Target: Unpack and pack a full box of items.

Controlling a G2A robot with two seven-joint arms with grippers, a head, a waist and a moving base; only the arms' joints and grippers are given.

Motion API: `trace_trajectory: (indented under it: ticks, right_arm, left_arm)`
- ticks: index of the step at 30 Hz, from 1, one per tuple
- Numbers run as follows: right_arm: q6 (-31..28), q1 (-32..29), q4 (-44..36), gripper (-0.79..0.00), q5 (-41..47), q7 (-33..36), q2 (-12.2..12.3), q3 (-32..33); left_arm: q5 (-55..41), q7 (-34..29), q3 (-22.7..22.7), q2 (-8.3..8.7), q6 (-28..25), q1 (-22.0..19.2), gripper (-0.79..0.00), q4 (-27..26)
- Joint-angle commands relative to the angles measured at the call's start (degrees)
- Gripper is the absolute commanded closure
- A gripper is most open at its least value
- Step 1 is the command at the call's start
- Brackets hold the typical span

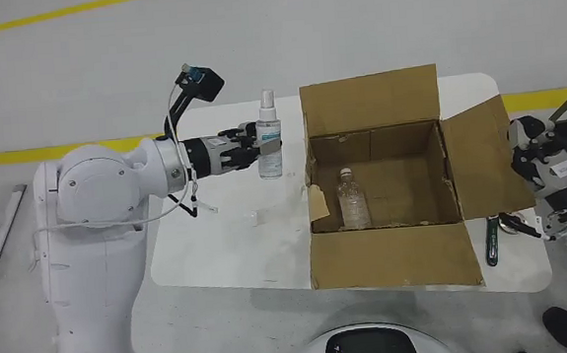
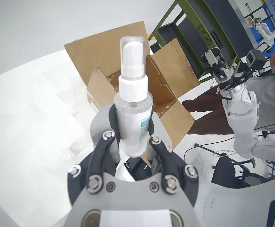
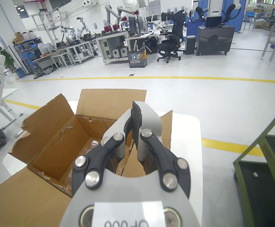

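**Beside the cardboard box (image 1: pixel 383 256), one bottle out, one inside**

Just outside the box, on its left-arm side, the left gripper (image 1: pixel 258 149) has its jaws clamped on an upright spray bottle (image 1: pixel 268 130). A water bottle (image 1: pixel 352 199) lies on the box floor, so the job looks about midway: nearly emptied, or barely refilled. At the box's opposite side hangs the right gripper (image 3: pixel 134 120), jaws together on nothing. Bare tabletop (image 1: pixel 219 250) spreads beside the box near the spray bottle. A short torn flap (image 1: pixel 317 204) and the raised far flap (image 1: pixel 367 101) edge the wide-open mouth.
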Motion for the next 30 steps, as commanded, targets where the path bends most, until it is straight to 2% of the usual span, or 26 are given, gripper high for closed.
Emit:
trace_trajectory:
  ticks: [1,6,7,9,11,17,22,25,30]
  right_arm:
    - [0.1,-0.3,0.2,0.000,0.0,-0.1,0.0,0.2]
    - [0.4,-0.6,0.3,0.000,-0.2,-0.3,-0.1,-0.1]
    - [0.4,-0.6,0.2,0.000,-0.3,-0.3,-0.1,-0.2]
    - [0.5,-0.6,0.1,0.000,-0.5,-0.2,-0.1,-0.3]
    - [0.5,-0.4,0.0,0.000,-0.7,-0.2,-0.1,-0.4]
    - [1.9,-0.7,-0.2,0.000,-0.4,-1.0,-0.3,1.0]
    - [2.7,-1.3,0.2,0.000,0.7,-1.4,-0.4,2.9]
    - [2.7,-1.8,0.1,0.000,1.2,-1.6,-0.4,3.6]
    - [2.8,-2.4,-0.2,-0.012,1.5,-1.7,-0.5,3.9]
  left_arm:
    - [0.0,0.0,0.0,0.00,0.0,0.0,0.000,0.0]
    - [0.0,0.0,0.0,0.00,0.0,0.0,0.000,0.0]
    - [-0.8,1.8,0.2,-0.08,-0.4,0.5,0.000,-0.5]
    - [-2.4,4.0,1.8,-0.37,-2.0,0.2,0.000,-1.1]
    - [-4.7,6.1,5.0,-1.03,-3.2,-2.0,0.000,-0.3]
    - [-13.7,11.6,18.3,-4.80,-4.0,-12.1,0.000,9.5]
    - [-17.2,12.8,27.4,-8.03,-1.4,-17.5,0.000,19.6]
    - [-18.2,13.2,30.5,-9.40,-0.1,-18.9,0.000,24.5]
    - [-18.4,13.3,30.7,-9.53,0.0,-19.0,0.000,24.8]
